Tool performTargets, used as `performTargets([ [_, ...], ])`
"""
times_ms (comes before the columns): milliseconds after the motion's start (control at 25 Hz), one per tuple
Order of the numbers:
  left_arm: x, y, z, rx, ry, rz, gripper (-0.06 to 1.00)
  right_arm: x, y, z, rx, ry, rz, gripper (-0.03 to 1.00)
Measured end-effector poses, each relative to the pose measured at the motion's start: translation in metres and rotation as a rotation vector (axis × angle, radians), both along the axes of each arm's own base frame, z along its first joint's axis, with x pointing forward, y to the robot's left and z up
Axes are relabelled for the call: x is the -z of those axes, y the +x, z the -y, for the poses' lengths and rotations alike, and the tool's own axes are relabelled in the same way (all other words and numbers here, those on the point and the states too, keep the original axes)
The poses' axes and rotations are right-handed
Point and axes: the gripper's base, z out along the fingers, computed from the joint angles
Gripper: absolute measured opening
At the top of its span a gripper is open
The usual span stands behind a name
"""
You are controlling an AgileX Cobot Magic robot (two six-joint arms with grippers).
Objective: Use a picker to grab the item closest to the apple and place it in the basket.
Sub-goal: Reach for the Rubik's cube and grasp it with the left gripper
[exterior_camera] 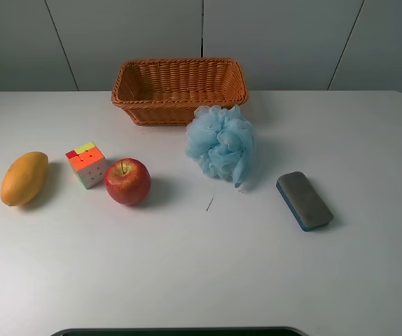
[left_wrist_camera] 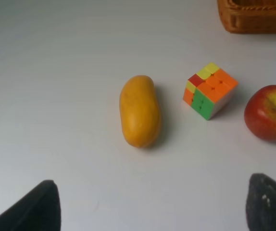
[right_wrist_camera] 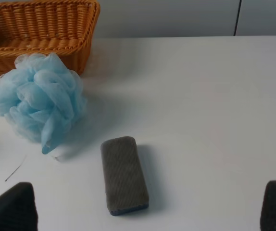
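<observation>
As the high camera shows it, the white table (exterior_camera: pixel 187 266) has a wicker basket (exterior_camera: pixel 180 63) standing upright at its far side, with the other things laid out nearer to me. The red apple (exterior_camera: pixel 127 181) sits left of centre. The puzzle cube (exterior_camera: pixel 86 165), with orange, yellow, red and green stickers, is just beside it on the left, nearer to it than anything else. Further left lies a mango (exterior_camera: pixel 24 178). A pale blue bath puff (exterior_camera: pixel 220 145) rests against the basket's front right corner, and a grey board eraser (exterior_camera: pixel 304 200) with a blue base lies well off to the right.

From my left wrist, my left gripper (left_wrist_camera: pixel 155 204) hangs over the table with its dark fingertips (left_wrist_camera: pixel 37 209) spread wide, holding nothing. The mango lies straight ahead, and the cube and apple are to the right of it, with a narrow gap between those two.

From my right wrist, my right gripper (right_wrist_camera: pixel 145 207) is likewise spread wide and holds nothing. The eraser lies ahead of it, with the puff and basket past that.
</observation>
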Motion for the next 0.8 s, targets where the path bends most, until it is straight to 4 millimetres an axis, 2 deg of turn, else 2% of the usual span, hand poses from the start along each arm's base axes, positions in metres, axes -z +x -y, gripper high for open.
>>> performTargets([
  [160,-0.017,0.039,0.000,0.000,0.013,-0.128,0.74,0.000,0.000,0.000,0.000,0.000,0.000,0.70],
  [320,-0.017,0.090,0.000,0.008,0.025,-0.291,0.74,0.000,0.000,0.000,0.000,0.000,0.000,0.70],
  [440,-0.009,0.128,0.001,0.036,0.048,-0.414,0.74,0.000,0.000,0.000,0.000,0.000,0.000,0.70],
  [560,0.008,0.164,0.003,0.068,0.040,-0.528,0.74,0.000,0.000,0.000,0.001,0.001,0.000,0.70],
  [800,0.044,0.221,0.019,0.155,0.068,-0.632,0.74,0.000,0.000,0.000,0.001,0.001,0.000,0.70],
])
